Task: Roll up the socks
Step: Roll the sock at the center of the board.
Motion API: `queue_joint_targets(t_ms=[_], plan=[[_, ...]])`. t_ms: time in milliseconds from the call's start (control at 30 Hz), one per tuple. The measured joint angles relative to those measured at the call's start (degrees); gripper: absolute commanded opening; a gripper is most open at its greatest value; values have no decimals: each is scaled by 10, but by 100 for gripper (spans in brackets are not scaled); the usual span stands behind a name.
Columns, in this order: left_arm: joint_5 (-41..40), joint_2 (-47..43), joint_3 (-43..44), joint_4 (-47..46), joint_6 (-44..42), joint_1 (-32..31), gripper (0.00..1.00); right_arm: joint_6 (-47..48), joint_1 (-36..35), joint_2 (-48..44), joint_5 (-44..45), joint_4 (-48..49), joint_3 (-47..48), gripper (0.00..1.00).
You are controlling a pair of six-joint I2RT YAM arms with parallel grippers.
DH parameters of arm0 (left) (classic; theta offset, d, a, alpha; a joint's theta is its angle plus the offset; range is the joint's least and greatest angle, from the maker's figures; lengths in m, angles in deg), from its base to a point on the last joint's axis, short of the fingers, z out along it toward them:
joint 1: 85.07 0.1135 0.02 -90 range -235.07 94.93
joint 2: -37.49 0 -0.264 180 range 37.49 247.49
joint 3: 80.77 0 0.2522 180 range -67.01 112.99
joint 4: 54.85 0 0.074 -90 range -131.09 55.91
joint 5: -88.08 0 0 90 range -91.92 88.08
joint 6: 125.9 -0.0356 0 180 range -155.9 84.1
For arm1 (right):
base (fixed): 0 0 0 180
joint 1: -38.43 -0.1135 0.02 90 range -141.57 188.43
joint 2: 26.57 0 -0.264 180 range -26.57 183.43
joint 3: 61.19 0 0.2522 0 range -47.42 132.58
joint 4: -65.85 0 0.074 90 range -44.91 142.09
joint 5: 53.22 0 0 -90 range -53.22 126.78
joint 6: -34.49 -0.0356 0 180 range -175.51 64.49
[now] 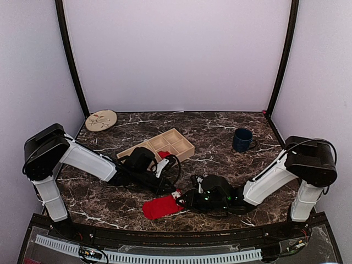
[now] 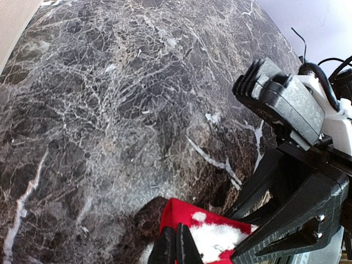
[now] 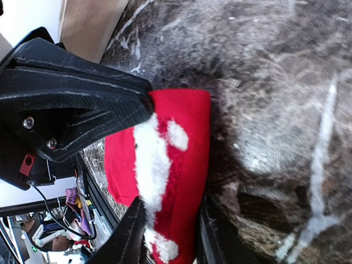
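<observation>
Soft, light sock (image 1: 162, 207), sure to flop. Right claw (image 3: 170, 206) grasps across it. Left claw (image 2: 176, 236) is clenched at the corner, probably the best hold.

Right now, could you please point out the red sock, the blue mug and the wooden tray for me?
red sock (image 1: 162, 207), top external view, middle of its red body.
blue mug (image 1: 242, 139), top external view, its outer wall.
wooden tray (image 1: 179, 147), top external view, a bare compartment near its right end.

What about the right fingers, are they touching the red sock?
Touching. The right wrist view shows the red sock squeezed between the right fingers.
</observation>
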Motion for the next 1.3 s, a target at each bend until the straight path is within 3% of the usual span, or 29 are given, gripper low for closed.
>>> queue_joint_targets(t_ms=[200,533,900,1300], plan=[[-3,0,-6,0,4,-1,0,4,-2,15,-11,1,12,16],[-21,-15,-10,5,25,-2,22,52,-16,19,7,-76,57,0],[-46,-29,6,53,66,1,29,137,-37,14,77,-209,121,0],[-18,-46,84,150,151,35,34,282,-56,29,238,-473,243,0]])
